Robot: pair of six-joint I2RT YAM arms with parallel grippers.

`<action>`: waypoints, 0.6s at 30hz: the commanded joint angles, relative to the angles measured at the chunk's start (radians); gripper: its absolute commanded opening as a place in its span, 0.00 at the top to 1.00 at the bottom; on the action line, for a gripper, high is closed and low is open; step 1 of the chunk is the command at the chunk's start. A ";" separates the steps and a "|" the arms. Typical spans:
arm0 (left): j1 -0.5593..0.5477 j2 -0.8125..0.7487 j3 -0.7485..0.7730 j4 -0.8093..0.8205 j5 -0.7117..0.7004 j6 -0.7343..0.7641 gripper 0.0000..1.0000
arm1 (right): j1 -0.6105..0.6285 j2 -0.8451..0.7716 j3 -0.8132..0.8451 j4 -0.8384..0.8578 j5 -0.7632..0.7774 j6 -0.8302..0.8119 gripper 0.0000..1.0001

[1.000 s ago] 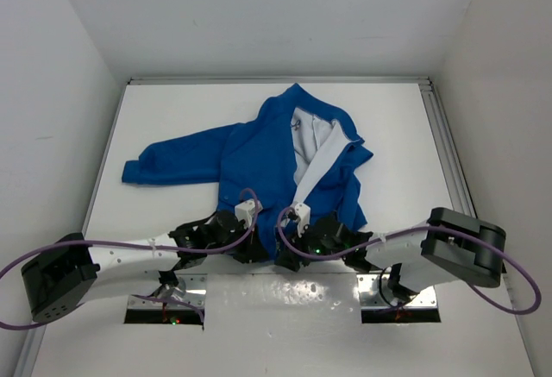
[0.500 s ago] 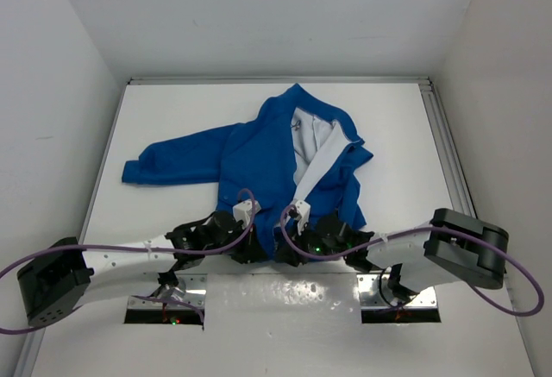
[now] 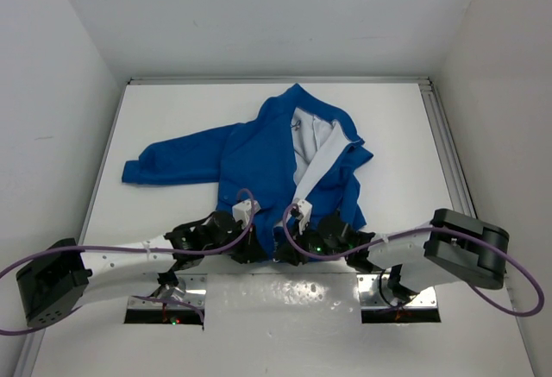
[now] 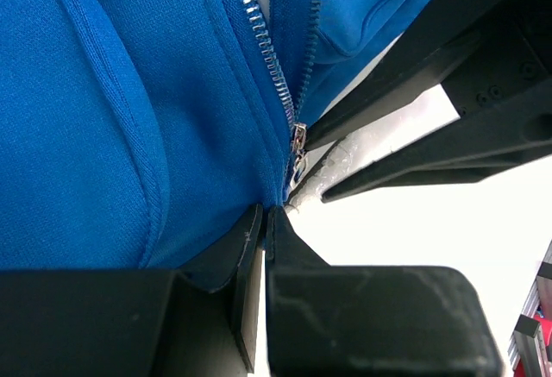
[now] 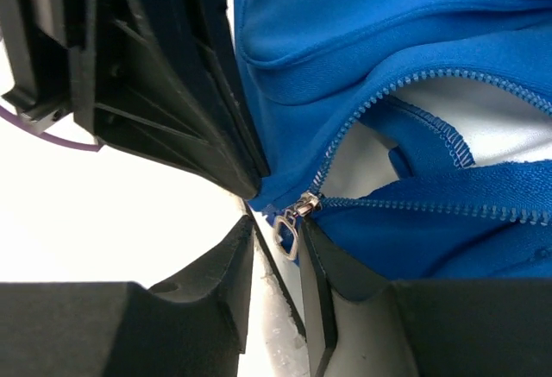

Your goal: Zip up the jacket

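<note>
The blue jacket (image 3: 259, 148) lies flat on the white table, its front partly open with the white lining (image 3: 312, 153) showing. Both grippers meet at its bottom hem. My left gripper (image 4: 266, 213) is shut on the hem edge just left of the zipper's lower end; in the top view it is at the hem (image 3: 256, 250). My right gripper (image 5: 274, 226) is narrowly open around the small metal zipper pull (image 5: 289, 230), which rests against the right-hand finger. The pull also shows in the left wrist view (image 4: 298, 140). The zipper teeth (image 5: 405, 84) part just above the slider.
The jacket's left sleeve (image 3: 172, 163) stretches toward the left wall. A metal rail (image 3: 448, 161) runs along the table's right edge. The right arm's black fingers (image 4: 431, 92) crowd close beside my left gripper. Purple cables loop over both arms.
The left gripper has stayed in place at the hem; the right gripper has edged a little toward the zipper's lower end. The jacket has not visibly moved.
</note>
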State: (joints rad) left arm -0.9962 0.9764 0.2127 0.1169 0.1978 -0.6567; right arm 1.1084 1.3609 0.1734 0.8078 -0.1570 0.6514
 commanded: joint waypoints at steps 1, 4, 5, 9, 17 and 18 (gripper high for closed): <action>-0.012 -0.022 -0.006 -0.002 0.002 0.003 1.00 | -0.001 0.032 -0.002 0.074 0.011 0.005 0.73; -0.010 -0.021 -0.007 0.013 0.009 -0.004 1.00 | -0.002 0.056 -0.008 0.118 -0.001 0.023 0.75; -0.012 -0.019 -0.007 0.017 0.012 -0.001 1.00 | -0.001 0.076 -0.009 0.131 -0.004 0.027 0.77; -0.012 -0.019 -0.007 0.021 0.011 -0.003 1.00 | -0.001 0.106 0.000 0.142 -0.012 0.034 0.74; -0.012 -0.012 -0.007 0.024 0.014 0.003 1.00 | -0.002 0.128 -0.015 0.205 -0.007 0.053 0.58; -0.012 -0.010 -0.007 0.024 0.012 0.003 1.00 | -0.001 0.135 -0.012 0.215 -0.010 0.059 0.62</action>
State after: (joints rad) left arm -0.9962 0.9688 0.2111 0.1154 0.1982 -0.6594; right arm 1.1084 1.4773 0.1623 0.9176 -0.1608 0.6937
